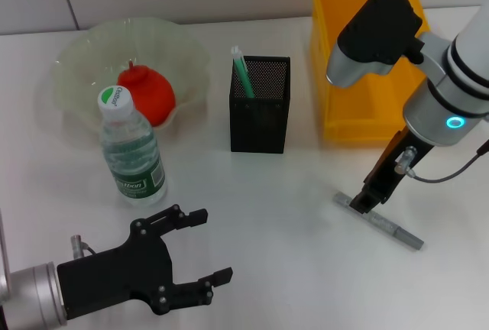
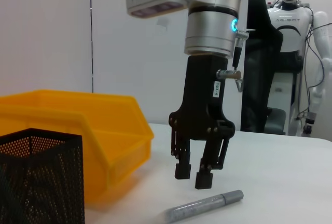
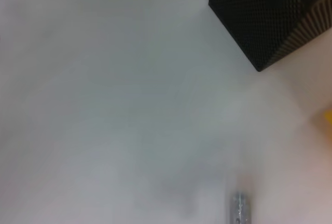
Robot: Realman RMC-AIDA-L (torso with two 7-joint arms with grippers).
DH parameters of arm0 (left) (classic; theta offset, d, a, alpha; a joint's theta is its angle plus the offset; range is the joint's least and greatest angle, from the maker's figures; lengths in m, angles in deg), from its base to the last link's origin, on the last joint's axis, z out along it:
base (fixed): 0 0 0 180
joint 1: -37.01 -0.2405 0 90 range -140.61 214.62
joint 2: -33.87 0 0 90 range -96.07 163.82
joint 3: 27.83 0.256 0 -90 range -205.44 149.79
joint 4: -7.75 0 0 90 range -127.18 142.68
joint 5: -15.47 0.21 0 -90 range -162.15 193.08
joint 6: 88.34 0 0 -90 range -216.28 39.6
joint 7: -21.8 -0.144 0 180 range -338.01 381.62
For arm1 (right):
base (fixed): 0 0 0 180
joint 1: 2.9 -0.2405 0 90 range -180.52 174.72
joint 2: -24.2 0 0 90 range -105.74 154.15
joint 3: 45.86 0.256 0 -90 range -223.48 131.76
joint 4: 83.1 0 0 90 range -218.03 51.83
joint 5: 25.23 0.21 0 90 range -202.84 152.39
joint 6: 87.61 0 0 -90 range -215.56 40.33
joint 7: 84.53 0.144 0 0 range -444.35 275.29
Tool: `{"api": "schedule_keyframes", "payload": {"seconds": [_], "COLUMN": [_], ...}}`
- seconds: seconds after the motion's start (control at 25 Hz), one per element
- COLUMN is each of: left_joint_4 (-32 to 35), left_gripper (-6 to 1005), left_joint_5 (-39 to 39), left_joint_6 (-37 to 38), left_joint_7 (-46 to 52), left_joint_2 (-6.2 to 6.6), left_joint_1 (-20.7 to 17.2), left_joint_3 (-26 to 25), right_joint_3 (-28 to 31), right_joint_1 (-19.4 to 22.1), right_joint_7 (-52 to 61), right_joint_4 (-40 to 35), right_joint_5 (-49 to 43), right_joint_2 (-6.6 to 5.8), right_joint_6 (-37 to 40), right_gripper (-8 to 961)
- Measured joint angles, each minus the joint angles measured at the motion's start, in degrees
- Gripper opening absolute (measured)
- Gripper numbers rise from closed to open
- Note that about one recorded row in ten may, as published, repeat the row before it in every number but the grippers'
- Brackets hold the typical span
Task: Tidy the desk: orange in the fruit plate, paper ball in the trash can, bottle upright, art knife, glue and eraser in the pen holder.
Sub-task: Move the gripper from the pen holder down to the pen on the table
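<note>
The right gripper [image 2: 193, 176] hangs just above the grey art knife [image 1: 378, 221] lying flat on the white table [image 1: 290, 215] — its fingers parted a little and holding nothing, with one tip possibly touching the knife. The black mesh pen holder [image 1: 260, 105] (a green item already inside) stands well apart, near the upright bottle [image 1: 131, 150]. The left gripper [image 1: 200, 253] rests low at the near edge — wide open, empty.

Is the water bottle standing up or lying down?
Standing up. The water bottle sits on its base on the table, white cap on top, just in front of the fruit plate.
</note>
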Motion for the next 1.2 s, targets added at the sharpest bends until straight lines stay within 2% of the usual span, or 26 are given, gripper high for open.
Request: {"api": "schedule_keyframes", "payload": {"seconds": [0.32, 1.2], "left_joint_4": [0.1, 0.1], "left_gripper": [863, 863], "left_joint_5": [0.1, 0.1], "left_joint_6": [0.1, 0.3], "left_joint_7": [-0.1, -0.2], "left_joint_2": [-0.05, -0.05], "left_joint_1": [0.1, -0.2], "left_joint_3": [0.2, 0.7], "right_joint_3": [-0.9, -2.4], "right_joint_1": [0.0, 0.1], "right_joint_7": [0.2, -0.3], "right_joint_4": [1.6, 4.9], "right_joint_5": [0.6, 0.4], "right_joint_2": [0.00, 0.00], "right_joint_6": [-1.6, -5.0], "right_gripper": [404, 372]}}
